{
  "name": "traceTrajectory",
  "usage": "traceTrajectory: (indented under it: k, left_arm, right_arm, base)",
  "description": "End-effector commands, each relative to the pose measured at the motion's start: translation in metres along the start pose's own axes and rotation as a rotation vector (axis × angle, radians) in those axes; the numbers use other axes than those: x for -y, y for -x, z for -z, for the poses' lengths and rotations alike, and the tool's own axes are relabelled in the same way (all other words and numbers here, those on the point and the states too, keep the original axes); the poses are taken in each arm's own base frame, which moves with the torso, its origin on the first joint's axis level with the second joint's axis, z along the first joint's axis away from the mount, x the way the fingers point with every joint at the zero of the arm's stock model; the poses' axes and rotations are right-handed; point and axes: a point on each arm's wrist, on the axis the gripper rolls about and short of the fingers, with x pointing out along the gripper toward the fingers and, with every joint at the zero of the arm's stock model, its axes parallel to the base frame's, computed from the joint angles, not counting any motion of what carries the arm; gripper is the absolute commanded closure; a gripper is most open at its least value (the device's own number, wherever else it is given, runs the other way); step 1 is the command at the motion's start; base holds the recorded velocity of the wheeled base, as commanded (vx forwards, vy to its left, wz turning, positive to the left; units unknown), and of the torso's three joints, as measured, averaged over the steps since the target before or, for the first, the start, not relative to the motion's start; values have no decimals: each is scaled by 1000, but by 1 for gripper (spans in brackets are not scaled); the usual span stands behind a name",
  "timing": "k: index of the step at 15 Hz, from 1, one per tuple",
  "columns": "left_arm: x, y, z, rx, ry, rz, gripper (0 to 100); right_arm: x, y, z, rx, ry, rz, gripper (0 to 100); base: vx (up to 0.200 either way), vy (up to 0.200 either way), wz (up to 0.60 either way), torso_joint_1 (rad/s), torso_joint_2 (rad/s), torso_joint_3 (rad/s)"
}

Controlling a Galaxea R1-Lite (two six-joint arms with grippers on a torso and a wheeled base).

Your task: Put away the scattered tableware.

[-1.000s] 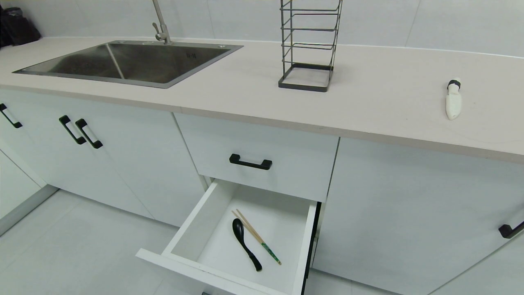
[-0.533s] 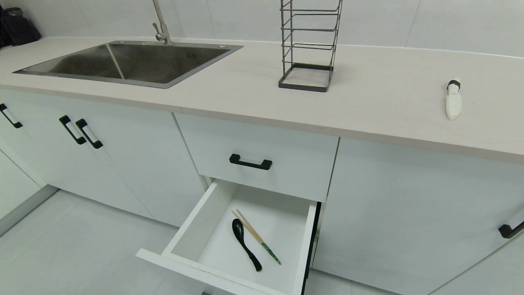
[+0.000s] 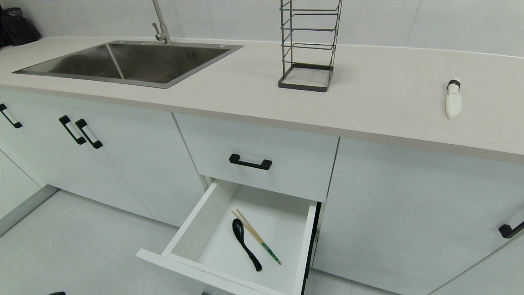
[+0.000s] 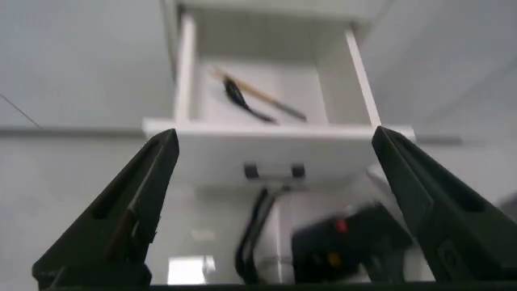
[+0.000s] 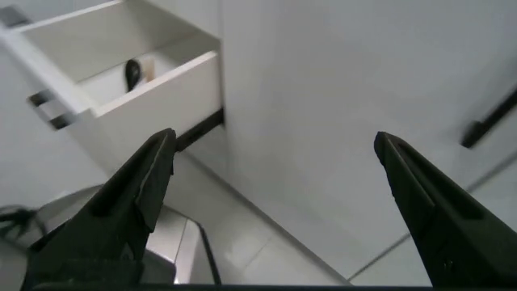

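Left tool (image 4: 273,136) agape before drawer (image 4: 212,153) front

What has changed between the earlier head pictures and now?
Almost nothing: a small dark sliver has come in at the head view's bottom left edge; what it is cannot be told. The black spoon and the wooden chopsticks lie as before in the open white drawer, and the white knife-shaped utensil stays on the beige countertop.
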Motion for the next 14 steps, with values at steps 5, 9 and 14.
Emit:
traceTrajectory:
  k: [5,9,14]
  left_arm:
    - [-15,-79,7,-551,14,-15,0]
    - [-12,-114,14,-701,-16,32,0]
    - [-3,-155,20,-778,-115,-5,0]
  right_arm:
    - [0,3,1,39,-9,72,0]
    - [0,3,0,39,-20,96,0]
    - [2,4,0,46,-78,172,0]
  base:
    - [0,0,0,0,0,0]
    - [0,0,0,0,0,0]
    - [0,0,0,0,0,0]
